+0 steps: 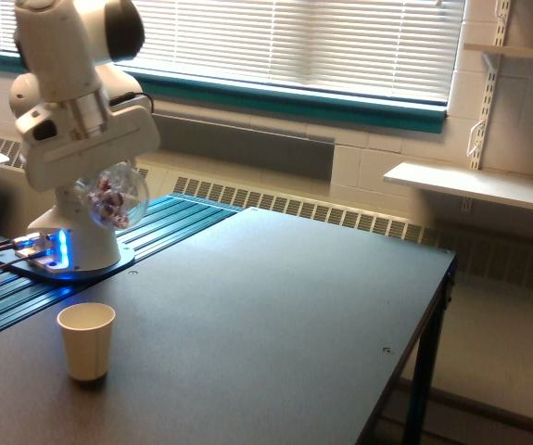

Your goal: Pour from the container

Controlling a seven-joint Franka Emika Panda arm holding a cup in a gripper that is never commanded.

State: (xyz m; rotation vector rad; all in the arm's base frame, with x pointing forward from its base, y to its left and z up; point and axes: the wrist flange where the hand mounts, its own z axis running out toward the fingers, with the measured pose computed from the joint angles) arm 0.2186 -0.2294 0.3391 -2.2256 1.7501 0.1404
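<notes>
Dark tabletop (275, 306) fills my view, with a cream paper cup (86, 340) standing near its front left corner. Above that cup I see the gripper (99, 181) closed on the container (113, 197), held in the air; reddish and dark bits show inside, though blur hides its exact tilt.

The white arm bends low, its gripper (108, 197) tilted (holding the clear round container in the air).
</notes>
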